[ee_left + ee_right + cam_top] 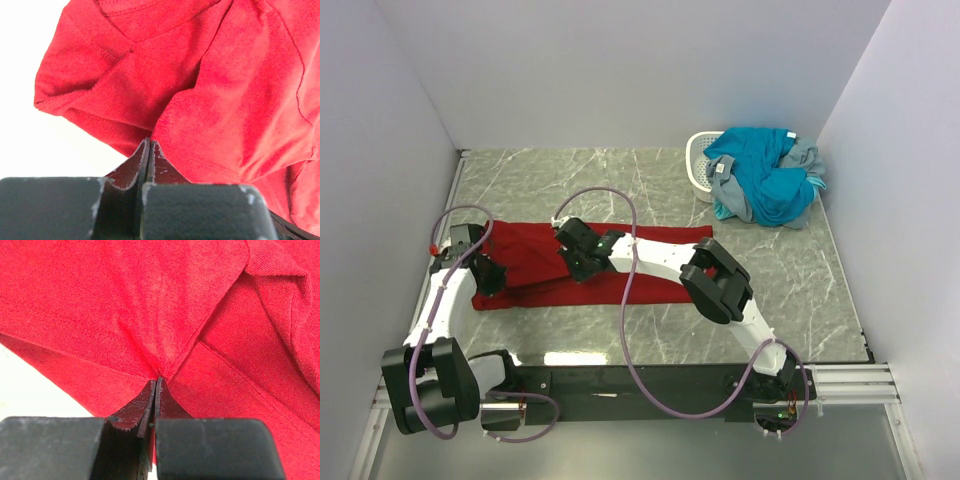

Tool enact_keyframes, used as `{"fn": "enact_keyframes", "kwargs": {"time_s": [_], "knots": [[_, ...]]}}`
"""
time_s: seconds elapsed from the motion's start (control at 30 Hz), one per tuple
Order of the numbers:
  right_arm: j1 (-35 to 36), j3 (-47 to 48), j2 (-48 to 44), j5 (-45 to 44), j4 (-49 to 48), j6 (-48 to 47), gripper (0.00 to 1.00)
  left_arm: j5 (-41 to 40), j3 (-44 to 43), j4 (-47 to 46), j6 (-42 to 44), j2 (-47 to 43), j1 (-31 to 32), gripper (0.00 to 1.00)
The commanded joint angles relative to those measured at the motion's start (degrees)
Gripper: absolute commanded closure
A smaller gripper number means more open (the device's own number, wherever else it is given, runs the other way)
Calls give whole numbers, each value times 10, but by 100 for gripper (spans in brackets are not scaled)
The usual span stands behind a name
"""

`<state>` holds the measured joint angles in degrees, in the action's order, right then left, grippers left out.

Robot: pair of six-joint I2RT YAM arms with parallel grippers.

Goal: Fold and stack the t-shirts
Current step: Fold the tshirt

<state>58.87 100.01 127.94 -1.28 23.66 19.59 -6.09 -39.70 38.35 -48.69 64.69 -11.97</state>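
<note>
Left pincer (149, 142): pressed together, with a fold of the red shirt (225, 90) nipped at its tips. The cloth puckers out from that spot. From above it sits at the shirt's left end (488, 275), toward the counter's left edge.
Right pincer (156, 380): pressed together, pinching a gathered point of the same shirt (125, 300). Creases fan away from the tips. From above it is over the middle of the cloth (582, 262), well apart from the left pincer.
Red shirt (525, 250): spread as a long band across the counter, from near the left edge to past the middle. It lies closer to the near edge than to the far one, and its left part looks doubled over.
Counter (620, 180): grey-green marble pattern, walled on three sides.
Basket (698, 160): white, perforated, in the far right corner.
Teal and grey shirts (765, 175): bundled in a heap that spills out of the basket toward the right edge. A small white label shows on the heap's left side.
</note>
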Motion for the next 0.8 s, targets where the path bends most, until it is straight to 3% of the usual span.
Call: {"fn": "enact_keyframes", "kwargs": {"time_s": [0.0, 0.5, 0.6, 0.7, 0.73, 0.77], "knots": [[-1, -9, -48, -11, -4, -9, 100, -14, -17, 40, -33, -11, 2, 99], [0, -15, -55, 2, 8, -18, 100, -52, -35, 116, -84, -22, 2, 99], [0, -17, -60, 3, 12, -28, 94, -53, -38, 120, -85, -25, 1, 99], [-1, -23, -80, 9, 16, -41, 75, -47, -43, 132, -83, -31, -2, 80], [-1, -25, -95, 11, 19, -44, 71, -46, -45, 139, -82, -32, -6, 62], [-2, -24, -102, 10, 21, -52, 65, -45, -50, 146, -82, -38, -6, 52]]}}
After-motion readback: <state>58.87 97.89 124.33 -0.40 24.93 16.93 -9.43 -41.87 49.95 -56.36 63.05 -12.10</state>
